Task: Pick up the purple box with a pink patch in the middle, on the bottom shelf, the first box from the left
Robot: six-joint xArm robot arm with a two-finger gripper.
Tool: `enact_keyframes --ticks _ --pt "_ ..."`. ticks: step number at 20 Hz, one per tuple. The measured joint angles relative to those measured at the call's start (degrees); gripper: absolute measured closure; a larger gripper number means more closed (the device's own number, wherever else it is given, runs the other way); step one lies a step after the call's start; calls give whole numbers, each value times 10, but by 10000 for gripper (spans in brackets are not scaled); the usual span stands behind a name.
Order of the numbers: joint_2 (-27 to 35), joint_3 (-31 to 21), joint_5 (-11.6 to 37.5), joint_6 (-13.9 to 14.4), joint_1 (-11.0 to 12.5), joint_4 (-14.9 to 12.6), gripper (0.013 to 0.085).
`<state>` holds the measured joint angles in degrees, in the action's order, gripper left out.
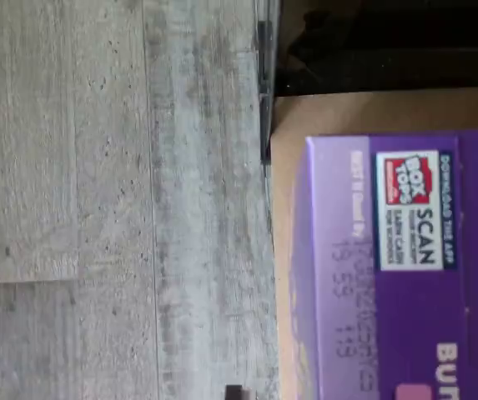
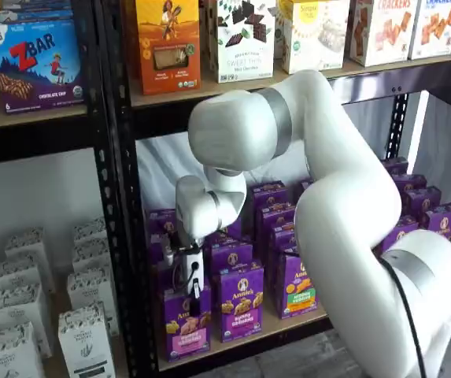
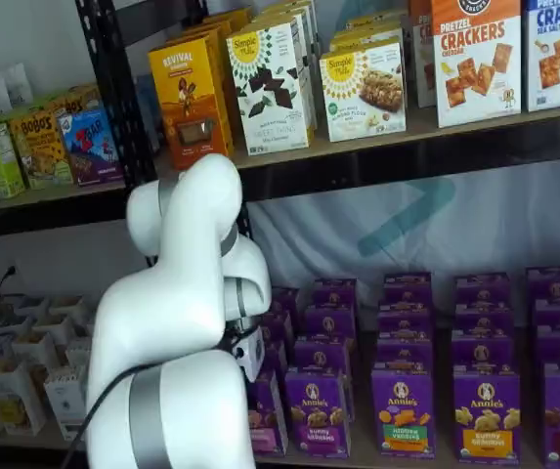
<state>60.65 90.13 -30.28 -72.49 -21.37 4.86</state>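
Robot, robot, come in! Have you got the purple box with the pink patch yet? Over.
Gripper down on top of the purple box, grip not confirmed. Box upright on the bottom shelf, not lifted. Purple neighbour box close beside it.

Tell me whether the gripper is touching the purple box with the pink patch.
Cannot tell. In a shelf view the gripper comes down onto the top of the purple box, but its fingers overlap the carton, so neither contact nor a gap shows plainly.

Other goods around the rack

A blue Z Bar box [image 2: 35, 63] stands on the upper left shelf. White cartons [image 2: 52, 299] crowd the lower left bay. Cracker boxes [image 3: 477, 59] line the upper board, and grey plank flooring [image 1: 113, 200] lies below.
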Motion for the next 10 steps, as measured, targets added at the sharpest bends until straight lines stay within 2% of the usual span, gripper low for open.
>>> enact_keyframes --ticks 2,3,4,10 --pt "1 1 0 0 0 0 450" --pt "1 1 0 0 0 0 450" --pt "1 1 0 1 0 -1 490" --pt "4 3 3 0 0 -1 490"
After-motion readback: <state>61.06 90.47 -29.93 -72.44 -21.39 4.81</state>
